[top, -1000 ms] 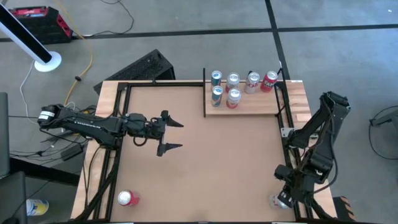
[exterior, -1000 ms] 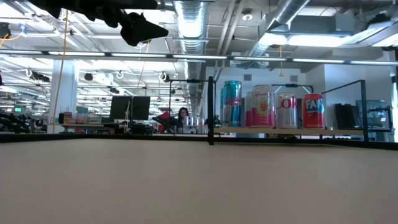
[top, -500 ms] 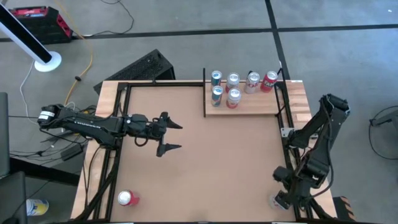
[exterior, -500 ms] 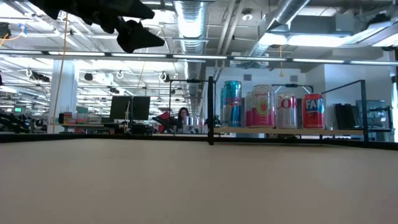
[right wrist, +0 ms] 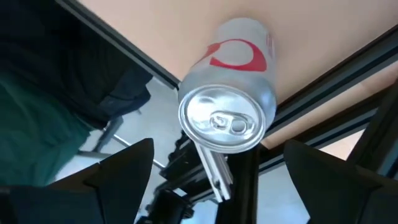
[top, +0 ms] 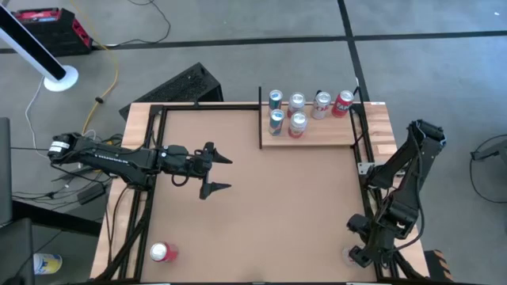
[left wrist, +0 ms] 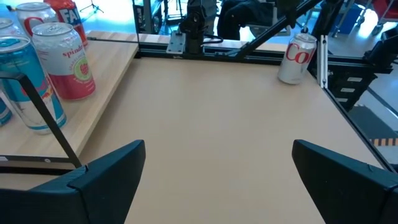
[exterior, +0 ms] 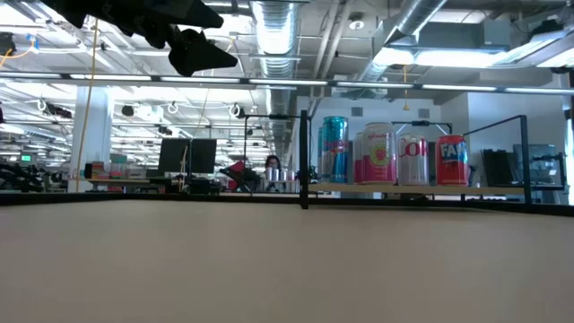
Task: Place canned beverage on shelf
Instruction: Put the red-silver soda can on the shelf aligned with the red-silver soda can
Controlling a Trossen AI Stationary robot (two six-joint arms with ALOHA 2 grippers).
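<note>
At the near right corner of the tabletop (top: pixel 261 206), the right gripper (right wrist: pixel 214 174) hangs directly over a silver can with a red letter (right wrist: pixel 231 93). Its two fingers are spread wide, one on each side of the can's lid, neither touching it. The can stands upright near the black frame rail (right wrist: pixel 323 93) at the table's edge; the left wrist view shows it (left wrist: pixel 297 57) in that same corner, beside a vertical post.

Left gripper (top: pixel 214 168) hovers above the middle-left of the table, jaws also spread, holding nothing. It waits.

Shelf (top: pixel 317 134) sits at the far right of the table, already carrying six upright cans in a cluster toward its far edge. The near strip of wood plank looks free. Another red can (top: pixel 162 252) lies at the near left corner, well apart from both arms.

Step in hand, as judged: grasp the silver can for transfer to the shelf.

Notes for doing it well:
- Descend straight down so the fingers straddle the can body, not the rim; the lid is slippery and narrow.
- The rail is just beside the can, so one finger may catch on it. Rotate the wrist so the fingers close along the rail, not across it.
- Close firmly but not hard; thin aluminium dents.
- Lift clear of the frame posts before travelling, and set down on the free plank strip, away from the standing cans.
</note>
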